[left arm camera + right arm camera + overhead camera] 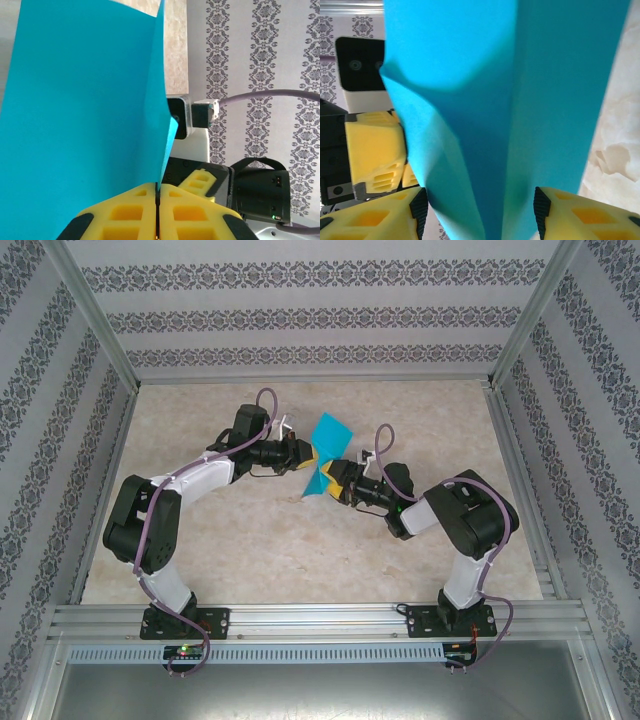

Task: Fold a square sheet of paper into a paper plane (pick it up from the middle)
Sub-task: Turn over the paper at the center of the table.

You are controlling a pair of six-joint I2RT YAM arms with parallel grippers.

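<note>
Left wrist view: the left gripper [157, 195] is pressed together on the near edge of the square sheet of paper [85, 115]. The sheet, partly folded, rises lengthwise away from it, seemingly lifted off the desk [300, 550]. Beyond, the right gripper [480, 202] meets it from the opposite side, spread with the sheet running between its jaws, though whether they touch it is unclear.

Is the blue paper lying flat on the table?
No: the left gripper is shut on the paper, which stands up from it.
</note>
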